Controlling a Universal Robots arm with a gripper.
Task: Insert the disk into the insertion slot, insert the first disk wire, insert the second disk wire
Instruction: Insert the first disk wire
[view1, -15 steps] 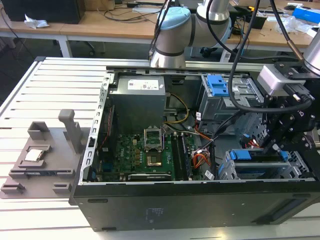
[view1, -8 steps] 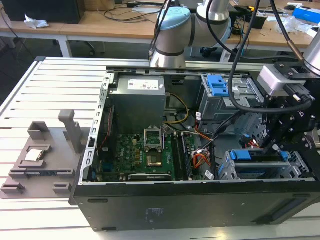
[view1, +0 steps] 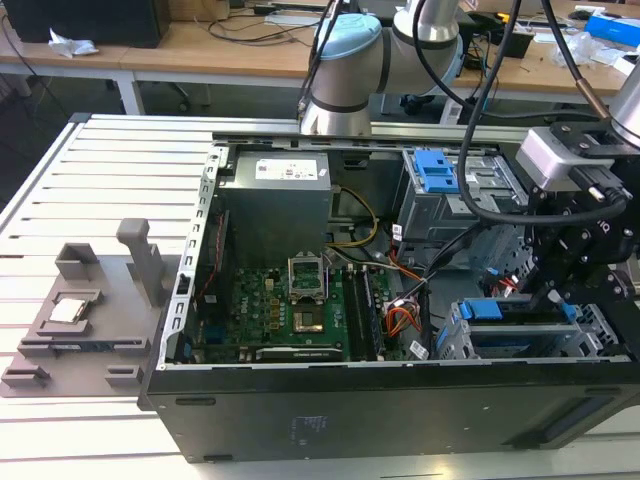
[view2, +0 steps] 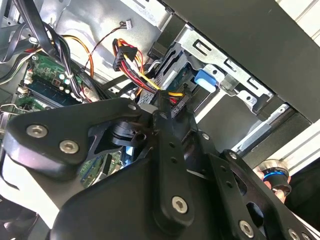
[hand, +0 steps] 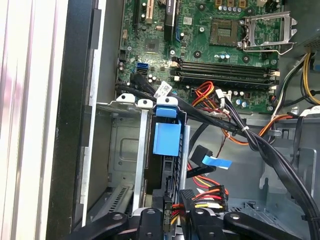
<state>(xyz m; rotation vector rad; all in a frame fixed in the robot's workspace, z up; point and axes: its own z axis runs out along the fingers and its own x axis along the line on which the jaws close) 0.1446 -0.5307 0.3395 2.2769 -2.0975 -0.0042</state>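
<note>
Exterior view, disk (view1: 487, 311) inside insertion slot (view1: 452, 341)

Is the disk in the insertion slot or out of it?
In. In the exterior view the disk sits inside the insertion slot, its blue carrier showing between the cage walls.

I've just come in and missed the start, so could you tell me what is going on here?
A robot arm is working inside an open computer case. The disk already sits in the slot, and the gripper is beside it, at a plug with red and yellow wires.
</note>
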